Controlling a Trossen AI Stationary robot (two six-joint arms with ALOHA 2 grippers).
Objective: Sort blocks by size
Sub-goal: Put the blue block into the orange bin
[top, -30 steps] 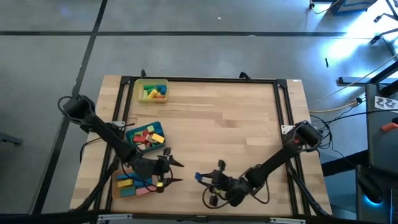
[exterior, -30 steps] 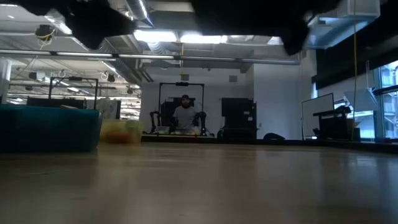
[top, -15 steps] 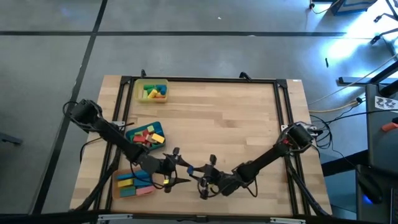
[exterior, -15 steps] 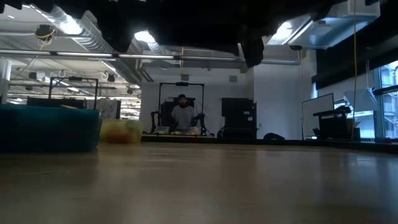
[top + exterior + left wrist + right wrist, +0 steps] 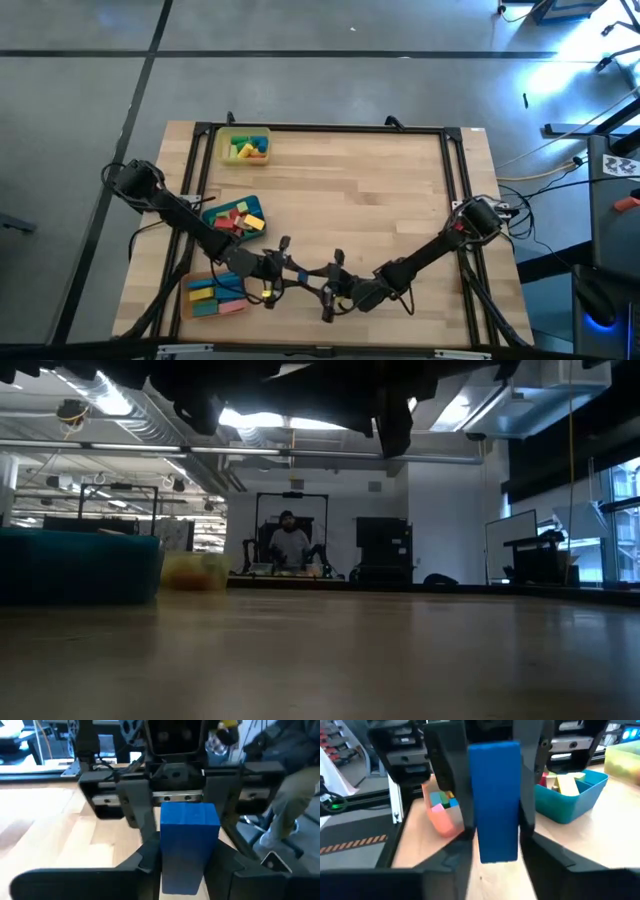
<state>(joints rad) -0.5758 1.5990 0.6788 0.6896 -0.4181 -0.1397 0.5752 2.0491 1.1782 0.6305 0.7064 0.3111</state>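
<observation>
A long blue block (image 5: 303, 274) hangs upright above the table's near middle, between my two grippers, which face each other. My left gripper (image 5: 290, 272) comes from the left and is shut on the block's sides. My right gripper (image 5: 322, 282) comes from the right. Its fingers (image 5: 462, 855) stand open on either side of the block, with a narrow gap. Other blocks lie in the yellow tray (image 5: 246, 146), the blue tray (image 5: 236, 220) and the orange tray (image 5: 212, 295). My left gripper pinches the blue block's two long sides (image 5: 167, 870) between its two fingers. The fingers come level from the left and lie across the block. The block is upright and lifted clear of the table.
The three trays stand along the table's left side, the orange one nearest my left arm. A dark frame (image 5: 320, 128) runs round the table's edge. The bare wood (image 5: 380, 200) takes up the middle and right. A person (image 5: 290, 545) sits far behind the table.
My two grippers have come together above the near middle: the left has gone toward the right edge, the right toward the left edge with the blue block. My left gripper has shut on the block's free end. The block stays upright and clear of the table.
</observation>
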